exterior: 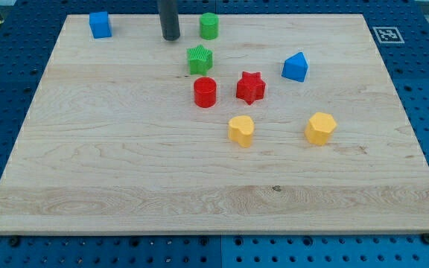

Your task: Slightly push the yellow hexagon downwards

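Observation:
The yellow hexagon [320, 128] lies right of the board's middle. A second yellow block [240, 130], heart-like in shape, lies to its left. My tip [170, 36] stands near the view's top, far up and left of the yellow hexagon, between the blue cube [100, 24] and the green cylinder [209, 26]. It touches no block.
A green star [199, 59], a red cylinder [205, 92] and a red star [250, 87] cluster at the board's middle. A blue pointed block [295, 67] lies above the yellow hexagon. The wooden board [125, 179] rests on a blue perforated table.

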